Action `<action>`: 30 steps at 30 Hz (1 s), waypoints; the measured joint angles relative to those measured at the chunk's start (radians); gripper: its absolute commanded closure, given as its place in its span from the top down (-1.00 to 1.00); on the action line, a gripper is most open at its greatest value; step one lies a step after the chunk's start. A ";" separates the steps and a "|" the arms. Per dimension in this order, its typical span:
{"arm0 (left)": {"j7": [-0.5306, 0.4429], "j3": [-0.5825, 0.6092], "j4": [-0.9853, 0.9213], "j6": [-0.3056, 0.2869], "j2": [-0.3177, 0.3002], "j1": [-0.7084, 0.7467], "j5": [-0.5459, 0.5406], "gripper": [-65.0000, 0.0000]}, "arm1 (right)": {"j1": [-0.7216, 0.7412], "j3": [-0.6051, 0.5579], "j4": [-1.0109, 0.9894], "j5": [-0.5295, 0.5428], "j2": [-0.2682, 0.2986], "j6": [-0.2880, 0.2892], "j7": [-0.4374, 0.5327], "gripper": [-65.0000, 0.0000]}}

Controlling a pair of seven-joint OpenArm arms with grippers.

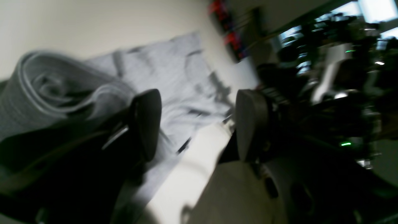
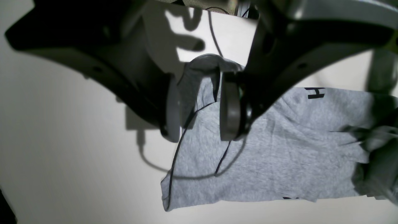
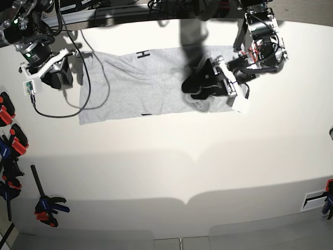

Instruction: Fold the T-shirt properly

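- The light heather-grey cotton T-shirt (image 3: 151, 83) lies on the white table (image 3: 171, 172) toward 12 o'clock in the base view, its long axis running 9 to 3 o'clock, folded into a band, with black letters showing at its 12 o'clock edge
- The left gripper (image 3: 208, 83) sits over the shirt's 3 o'clock end; the left wrist view (image 1: 196, 124) shows its jaws spread apart, a rolled bunch of grey cloth beside one finger, though blur hides whether they touch
- The right gripper (image 2: 200, 105), at the 9 o'clock end, has its pads parted with nothing between them; the right wrist view alone shows this
- A thin black cable (image 3: 86, 99) loops across the shirt's 9 o'clock end
- Red and black clamps (image 3: 8, 140) lie along the table's 9 o'clock edge
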 measured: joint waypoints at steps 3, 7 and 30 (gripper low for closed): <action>0.002 0.000 0.000 0.000 -0.003 0.000 0.014 0.08 | 0.000 0.000 0.000 0.000 0.000 0.000 0.000 -0.35; 0.002 0.000 0.000 -0.003 -0.003 -0.002 0.088 0.08 | 0.000 0.000 0.000 0.000 0.000 0.000 0.000 -0.35; -0.032 -0.001 0.000 -0.003 -0.006 -0.002 0.195 0.08 | 0.032 0.001 -0.032 -0.263 0.000 -0.179 0.111 0.37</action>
